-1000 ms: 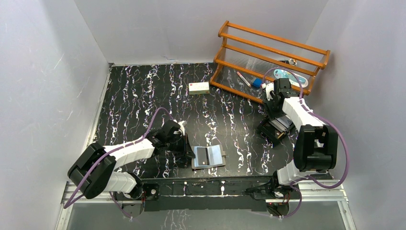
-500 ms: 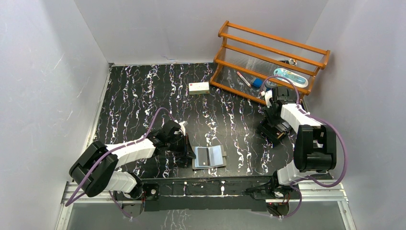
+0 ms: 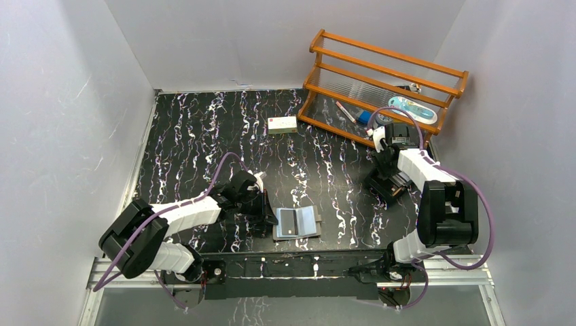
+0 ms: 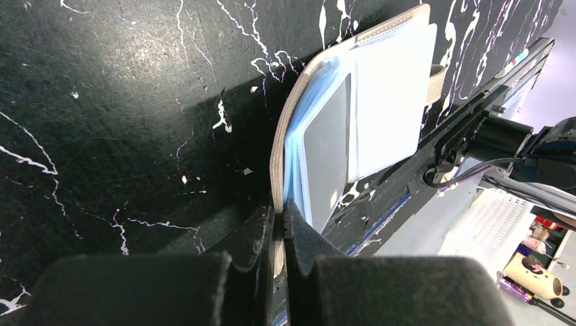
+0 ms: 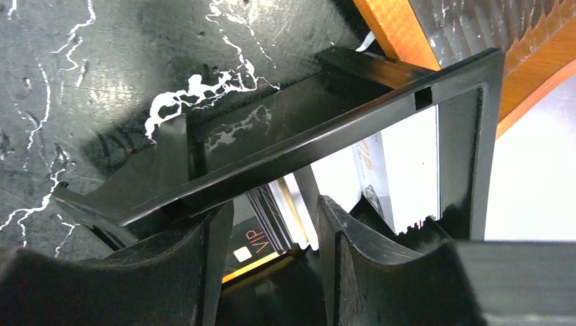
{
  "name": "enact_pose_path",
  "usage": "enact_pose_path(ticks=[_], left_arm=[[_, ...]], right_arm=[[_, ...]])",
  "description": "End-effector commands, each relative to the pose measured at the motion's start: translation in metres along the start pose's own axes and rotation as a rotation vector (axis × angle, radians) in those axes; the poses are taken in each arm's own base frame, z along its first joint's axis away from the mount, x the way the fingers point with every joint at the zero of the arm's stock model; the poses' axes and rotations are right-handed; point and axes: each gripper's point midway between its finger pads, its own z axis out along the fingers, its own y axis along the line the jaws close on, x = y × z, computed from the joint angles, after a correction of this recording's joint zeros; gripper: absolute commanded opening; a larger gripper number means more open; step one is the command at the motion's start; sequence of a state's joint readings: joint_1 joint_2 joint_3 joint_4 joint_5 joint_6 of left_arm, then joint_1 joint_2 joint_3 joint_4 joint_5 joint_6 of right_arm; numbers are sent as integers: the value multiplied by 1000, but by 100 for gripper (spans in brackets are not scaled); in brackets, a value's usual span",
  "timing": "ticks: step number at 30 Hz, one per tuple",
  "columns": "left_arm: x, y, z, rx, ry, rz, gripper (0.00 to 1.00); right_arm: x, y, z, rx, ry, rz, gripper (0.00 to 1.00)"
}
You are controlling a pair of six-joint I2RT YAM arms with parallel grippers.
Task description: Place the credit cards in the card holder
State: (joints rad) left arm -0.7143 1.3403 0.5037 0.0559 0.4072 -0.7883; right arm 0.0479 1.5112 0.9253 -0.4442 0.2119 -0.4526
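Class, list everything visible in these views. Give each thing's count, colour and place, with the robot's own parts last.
soft grey-taupe folding card holder: one, light blue inside, lying open at the table's near edge
thin grey plastic card: one, in a sleeve of that holder
black open-topped plastic tray: one, right side, in front of the rack
thin plastic cards: several, count unclear, white and dark, standing in the tray
small white box with a red mark: one, back centre
orange-brown wooden rack: one, back right
black white-veined table: one
left tool: black, shut on the holder's edge
right tool: black, open, fingers either side of the tray's cards
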Motion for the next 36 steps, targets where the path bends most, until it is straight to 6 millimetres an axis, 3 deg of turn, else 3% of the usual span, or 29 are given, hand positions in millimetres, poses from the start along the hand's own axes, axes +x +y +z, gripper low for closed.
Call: enact_pose_path(ticks=[1, 5, 9, 18, 26, 36], left_arm=[[1, -2, 0, 18, 14, 6, 0], [4, 0, 2, 19, 19, 2, 0], [4, -1, 1, 24, 20, 2, 0], [3, 0, -3, 18, 3, 8, 0], [3, 0, -3, 19, 0, 7, 0], [2, -1, -4, 15, 1, 13, 0]], right_arm=[[-18, 0, -15, -4, -77, -7, 57], [-8, 8, -7, -13, -64, -41, 57], [2, 4, -1, 47, -27, -88, 57], [-8, -35, -13, 254, -37, -109, 53], [-26, -53, -19, 342, -98, -137, 49], [-17, -24, -5, 186, -69, -85, 47]])
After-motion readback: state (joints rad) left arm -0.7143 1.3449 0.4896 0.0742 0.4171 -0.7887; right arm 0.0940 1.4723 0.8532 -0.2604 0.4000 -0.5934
